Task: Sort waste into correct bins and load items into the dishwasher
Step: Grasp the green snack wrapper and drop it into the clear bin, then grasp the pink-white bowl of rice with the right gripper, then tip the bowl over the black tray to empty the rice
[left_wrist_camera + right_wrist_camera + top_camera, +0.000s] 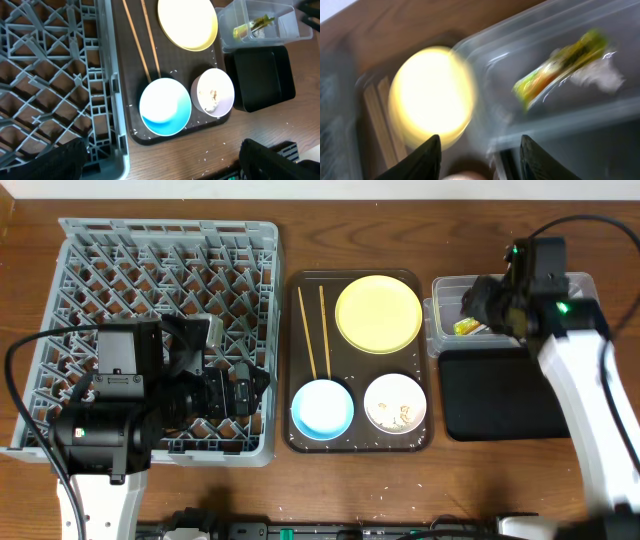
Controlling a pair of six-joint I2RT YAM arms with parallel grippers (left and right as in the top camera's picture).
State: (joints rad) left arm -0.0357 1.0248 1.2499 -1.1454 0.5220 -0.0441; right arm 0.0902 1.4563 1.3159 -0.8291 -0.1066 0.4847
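Observation:
The green-and-orange wrapper (559,67) and the white tissue (600,76) lie in the clear tub (448,288); both show in the left wrist view (252,26). The black tray (500,395) sits in front of the tub. The yellow plate (378,313), two chopsticks (310,330), the light-blue bowl (322,407) and the white bowl (395,402) with crumbs rest on the dark-brown serving tray (432,442). The grey dish rack (170,270) fills the left. My left gripper (160,160) is open and empty over the rack's right side. My right gripper (480,155) is open and empty above the tub's left edge.
Loose whitish crumbs (210,156) lie scattered on the wooden table in front of the serving tray and on the tray itself. The right wrist view is blurred by motion.

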